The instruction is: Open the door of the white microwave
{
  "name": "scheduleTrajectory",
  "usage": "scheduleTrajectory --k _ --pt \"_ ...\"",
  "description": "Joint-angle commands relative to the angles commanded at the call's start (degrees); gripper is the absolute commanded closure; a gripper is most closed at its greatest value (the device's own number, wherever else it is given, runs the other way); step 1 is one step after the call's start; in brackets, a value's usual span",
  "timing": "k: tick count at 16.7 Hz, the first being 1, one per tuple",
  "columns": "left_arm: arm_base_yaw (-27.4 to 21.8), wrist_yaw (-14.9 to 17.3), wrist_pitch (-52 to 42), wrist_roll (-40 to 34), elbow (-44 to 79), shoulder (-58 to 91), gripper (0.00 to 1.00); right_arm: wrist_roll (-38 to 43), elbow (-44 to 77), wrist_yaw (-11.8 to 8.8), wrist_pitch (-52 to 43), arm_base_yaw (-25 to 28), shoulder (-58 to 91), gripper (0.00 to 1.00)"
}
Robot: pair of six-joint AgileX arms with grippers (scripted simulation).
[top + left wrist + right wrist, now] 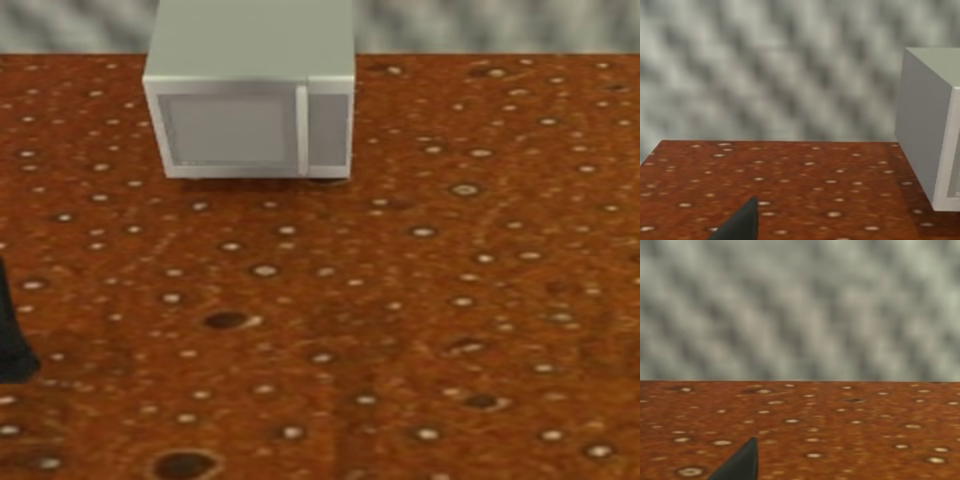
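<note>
Door (232, 130) of the white microwave (250, 60) shut at bench (400, 330) far edge — approach not started; we can't tell either pincer's state; reach the handle first.

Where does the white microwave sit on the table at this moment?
In the top view the white microwave stands at the table's far edge, left of centre, with its closed door facing the near side.

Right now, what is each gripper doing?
Left gripper: only a dark tip shows; cannot be told.
Right gripper: same, cannot be told.
</note>
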Motion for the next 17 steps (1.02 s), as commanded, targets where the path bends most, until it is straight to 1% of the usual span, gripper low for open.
scheduleTrajectory --k 4,7,11,17 --pt "-0.79 -0.49 -0.86 -0.46 1.56 1.75 0.0 0.0 0.0 0.0 0.0 0.0 0.0 0.0" --pt "-3.67 -2.4 -3.83 -2.44 7.5 8.93 0.0 0.0 0.0 0.0 0.0 0.0 0.0 0.0" --pt "-9.82 -6.39 -9.09 -7.43 21.01 26.11 0.0 0.0 0.0 0.0 0.0 0.0 0.0 0.0" --pt "-21.04 -13.18 -16.11 -17.74 48.52 60.64 0.0 0.0 0.0 0.0 0.0 0.0 0.0 0.0"
